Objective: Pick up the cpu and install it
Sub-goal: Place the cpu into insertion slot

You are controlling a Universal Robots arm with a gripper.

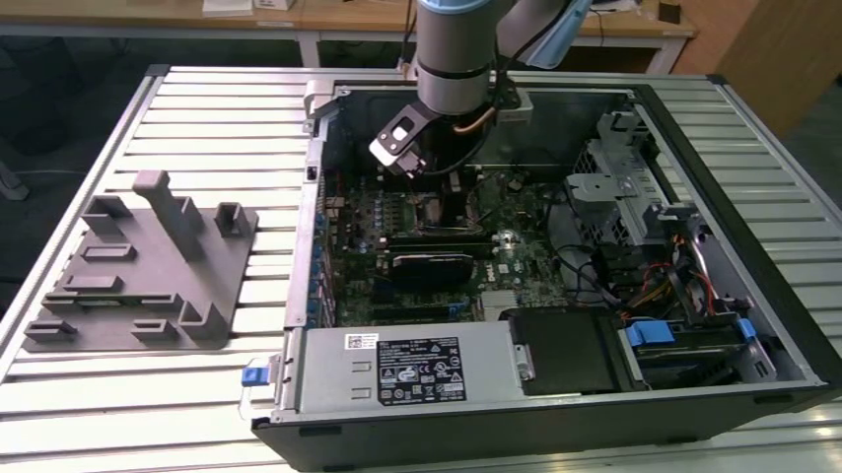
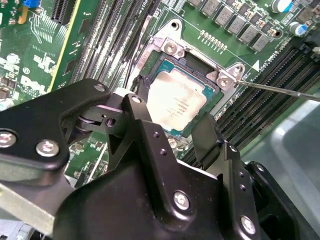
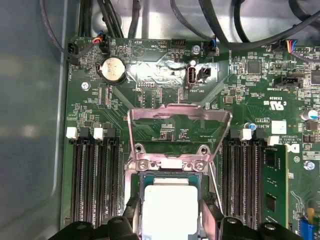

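Gripper (image 2: pixel 175 111) astride cpu (image 2: pixel 177 100), fingers (image 2: pixel 210 136) spread, inside socket (image 2: pixel 171 47).

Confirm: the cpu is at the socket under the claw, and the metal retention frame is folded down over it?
No. The first wrist view shows the metal retention frame swung open, off the cpu. The cpu is at the socket under the claw.

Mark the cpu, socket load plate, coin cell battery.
cpu (image 3: pixel 170 210), first wrist view, middle of silvery top.
load plate (image 3: pixel 180 111), first wrist view, outer bar of frame.
coin cell battery (image 3: pixel 113 69), first wrist view, centre of face.
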